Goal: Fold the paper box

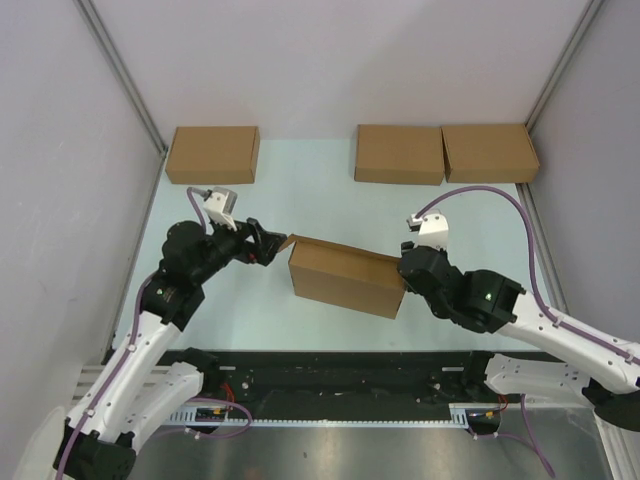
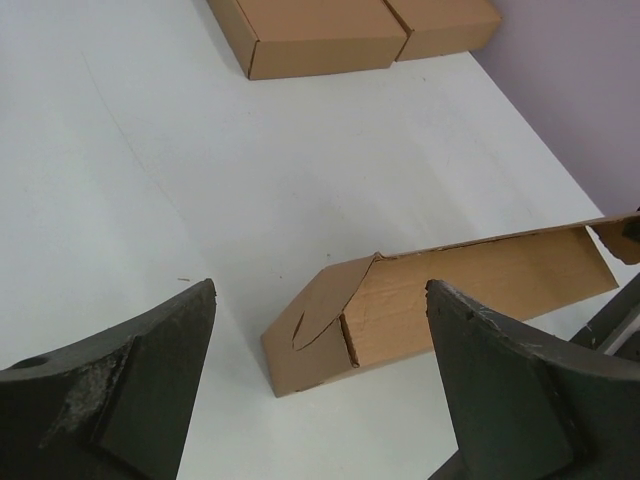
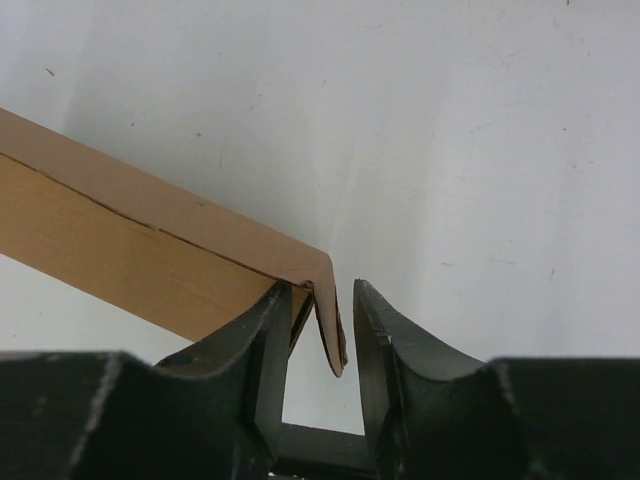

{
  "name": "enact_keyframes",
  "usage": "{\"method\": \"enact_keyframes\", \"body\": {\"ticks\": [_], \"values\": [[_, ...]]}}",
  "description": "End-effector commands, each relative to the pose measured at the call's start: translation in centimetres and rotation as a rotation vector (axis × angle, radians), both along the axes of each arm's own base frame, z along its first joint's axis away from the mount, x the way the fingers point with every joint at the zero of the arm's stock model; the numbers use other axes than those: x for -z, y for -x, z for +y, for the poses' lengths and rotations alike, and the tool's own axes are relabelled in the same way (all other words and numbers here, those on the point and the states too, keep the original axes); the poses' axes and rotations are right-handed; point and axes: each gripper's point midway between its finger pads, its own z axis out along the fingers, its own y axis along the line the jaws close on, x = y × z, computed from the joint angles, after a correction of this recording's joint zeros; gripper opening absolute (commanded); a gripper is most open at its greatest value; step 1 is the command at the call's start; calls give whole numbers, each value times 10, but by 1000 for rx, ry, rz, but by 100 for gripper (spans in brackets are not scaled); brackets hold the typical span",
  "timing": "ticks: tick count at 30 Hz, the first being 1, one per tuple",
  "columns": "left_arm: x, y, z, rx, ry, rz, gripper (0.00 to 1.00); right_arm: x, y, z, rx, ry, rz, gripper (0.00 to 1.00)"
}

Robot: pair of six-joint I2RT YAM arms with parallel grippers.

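Right gripper (image 3: 322, 300) has its jaws drawn fairly close but not clamped: a bent cardboard flap at the corner of the paper box (image 3: 150, 230) hangs between the fingers (image 3: 262, 350), with a slim gap showing between the flap and the farther one. From the top view the right arm comes in from the lower right. Its white link runs leftward to a dark wrist, so the right gripper (image 1: 405, 268) meets the right end of the paper box (image 1: 345, 277). Left gripper (image 2: 320, 290) stands wide open, its two dark fingers (image 2: 150, 360) spread to either side of the view. The near end of the paper box (image 2: 400, 300) lies ahead of them and apart from both; a curved tab at that end sits slightly proud of the side wall. The left arm rises from its base at the lower left, bends at a dark elbow and reaches rightward, putting the left gripper (image 1: 272, 243) just beside the box's left corner. The box lies on the table (image 1: 300, 200) about midway between the two grippers, slightly askew, its left end farther from the bases. Along the far edge sit three other cardboard boxes: one (image 1: 213, 154) at the left, and two (image 1: 400, 154) (image 1: 490, 152) side by side at the right.
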Motion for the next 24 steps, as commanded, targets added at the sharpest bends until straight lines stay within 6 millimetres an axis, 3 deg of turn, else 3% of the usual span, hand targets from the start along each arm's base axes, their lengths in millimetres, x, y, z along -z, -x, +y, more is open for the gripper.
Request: {"method": "enact_keyframes", "body": {"ticks": [1,14,24], "values": [[-20,-1,-5,55,1,-78,91,-3,-5,7,-24,-5,-12,34],[-6,1,-9,93,-12,-61,89,-3,-8,5,-28,20,-18,15],[3,7,-13,126,-19,-51,89,-2,-9,1,-28,47,-20,13]]}}
